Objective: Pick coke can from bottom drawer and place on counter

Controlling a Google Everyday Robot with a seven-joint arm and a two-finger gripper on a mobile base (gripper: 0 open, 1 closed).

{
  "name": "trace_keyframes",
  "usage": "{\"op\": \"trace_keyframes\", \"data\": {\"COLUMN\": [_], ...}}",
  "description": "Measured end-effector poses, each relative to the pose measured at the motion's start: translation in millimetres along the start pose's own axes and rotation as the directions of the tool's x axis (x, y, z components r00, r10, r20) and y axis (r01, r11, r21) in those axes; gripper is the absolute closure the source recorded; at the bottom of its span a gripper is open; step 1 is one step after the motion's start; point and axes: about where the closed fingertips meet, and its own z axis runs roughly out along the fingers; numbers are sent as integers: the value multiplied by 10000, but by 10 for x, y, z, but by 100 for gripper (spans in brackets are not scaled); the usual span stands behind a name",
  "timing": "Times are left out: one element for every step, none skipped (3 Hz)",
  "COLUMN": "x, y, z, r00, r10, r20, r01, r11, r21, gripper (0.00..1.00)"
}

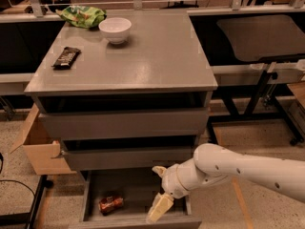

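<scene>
The coke can (111, 203) lies on its side in the left part of the open bottom drawer (135, 222). My gripper (159, 190) hangs over the right part of that drawer, to the right of the can and apart from it. It is open and empty, with one cream finger (159, 207) pointing down into the drawer and the other up near the middle drawer's front. The grey counter (147, 56) is the cabinet's top, above.
On the counter are a white bowl (115, 29), a dark candy bar wrapper (66, 57) and a green chip bag (82, 16). An open cardboard box (40, 149) stands left of the cabinet. A dark table with metal legs (259, 37) is to the right.
</scene>
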Motion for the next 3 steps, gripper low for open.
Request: {"op": "trace_keyframes", "data": {"x": [229, 336, 439], "y": [-127, -246, -388], "z": [483, 977, 1559], "r00": [9999, 9978, 9940], "r10": [-130, -657, -1066], "r20": [-10, -35, 261], "r01": [130, 654, 1081], "r11": [9994, 9967, 9920], "r21": [-314, -487, -650], "gripper": [0, 0, 0]}}
